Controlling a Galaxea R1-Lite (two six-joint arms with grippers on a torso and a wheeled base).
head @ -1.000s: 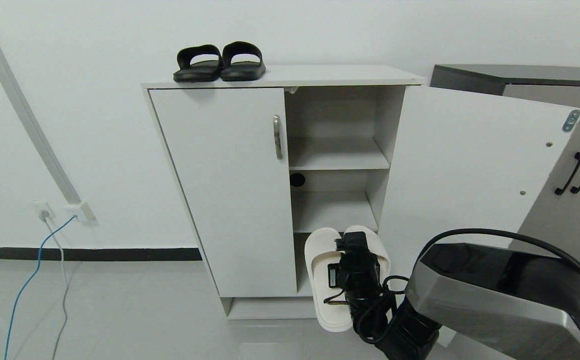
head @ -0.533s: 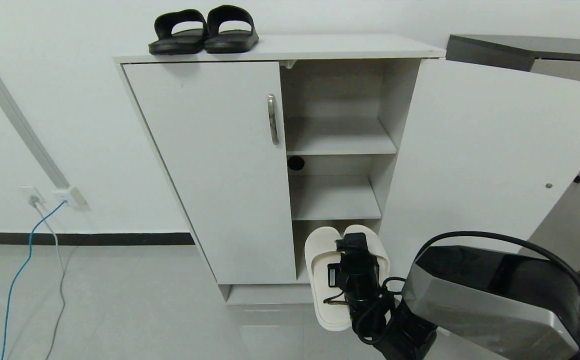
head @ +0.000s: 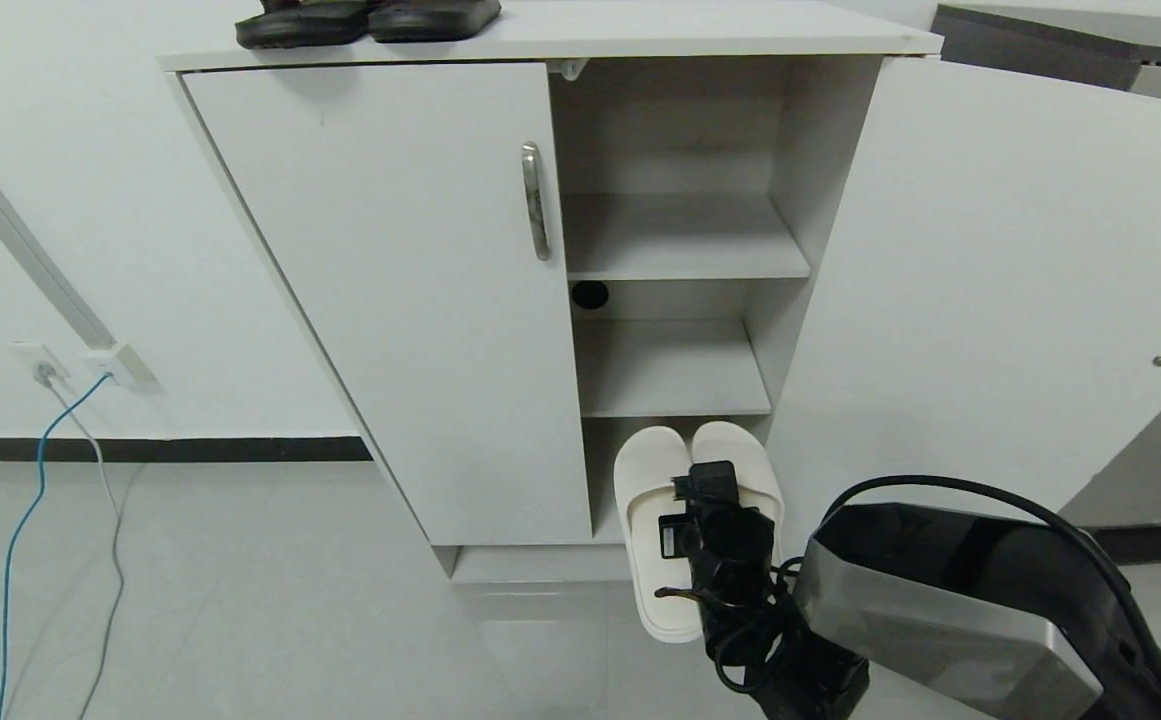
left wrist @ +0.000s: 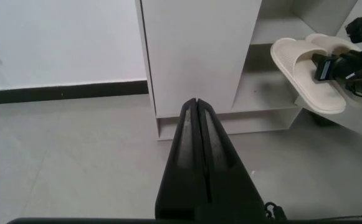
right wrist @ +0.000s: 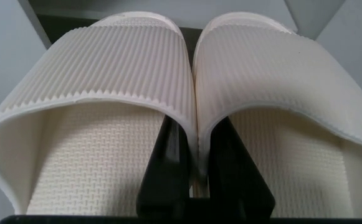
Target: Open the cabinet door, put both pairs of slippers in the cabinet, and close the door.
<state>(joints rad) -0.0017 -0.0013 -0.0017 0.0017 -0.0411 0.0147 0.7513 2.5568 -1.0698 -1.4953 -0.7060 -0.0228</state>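
While the right gripper (head: 705, 500) pinches the pair of white slippers (head: 652, 500) together by their inner walls, one finger (right wrist: 168, 168) tucked under each strap, I see the pair held level with toes towards the cabinet (head: 390, 300). The toes sit at the mouth of its bottom compartment, just under the front edge of the middle shelf (head: 670, 375), and the heels hang out over the floor (head: 290, 620). The right door (head: 990, 280) stands swung wide beside my arm; the left door (head: 420, 380) is shut, its metal handle (head: 534, 200) upright at the inner edge. The left gripper (left wrist: 197, 106) hangs low over the floor in front of the shut door, fingers pressed together with nothing between them. The black slippers (head: 360, 18) lie side by side on the cabinet top. A grey cabinet (head: 1040, 40) stands behind the open door, and a blue cable (head: 20, 520) runs down from a wall socket (head: 40, 358). Against a second ago the whole head picture has shifted, so the camera has moved: the cabinet shows larger and higher, the black slippers now cut by the top edge, and the white pair's toes, then level with the middle shelf's edge, now lie below it.
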